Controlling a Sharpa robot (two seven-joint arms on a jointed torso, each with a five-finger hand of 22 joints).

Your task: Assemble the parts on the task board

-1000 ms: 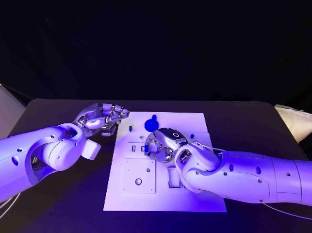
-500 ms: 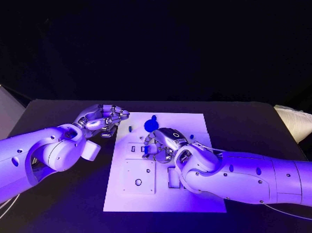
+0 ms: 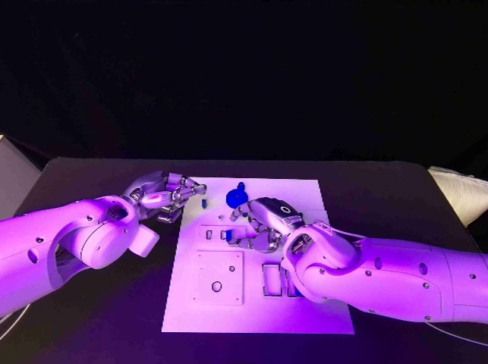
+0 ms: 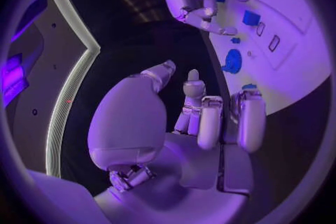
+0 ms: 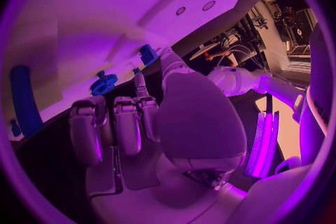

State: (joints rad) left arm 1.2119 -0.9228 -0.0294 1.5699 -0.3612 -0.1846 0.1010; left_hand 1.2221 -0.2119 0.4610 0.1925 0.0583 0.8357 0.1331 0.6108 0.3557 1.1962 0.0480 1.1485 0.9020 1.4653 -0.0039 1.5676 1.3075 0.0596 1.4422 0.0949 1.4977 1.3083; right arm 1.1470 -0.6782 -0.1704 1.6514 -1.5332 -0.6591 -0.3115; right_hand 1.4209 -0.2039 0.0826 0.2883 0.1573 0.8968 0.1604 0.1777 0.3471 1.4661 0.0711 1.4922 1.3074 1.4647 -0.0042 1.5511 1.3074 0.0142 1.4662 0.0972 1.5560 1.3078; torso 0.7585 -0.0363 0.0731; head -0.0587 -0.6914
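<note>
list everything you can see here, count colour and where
table: one, black, under everything
task board: one, white, middle of the table
round part: one, blue, far end of the board, between the hands
small parts: several, blue, mostly loose on the board; exact count unclear
pale object: one, whitish, at the table's far right corner
left hand: silver, fingers curled, at the board's far left edge; whether it holds anything is unclear
right hand: silver, fingers curled, over the board's middle; its grasp is hidden
</note>
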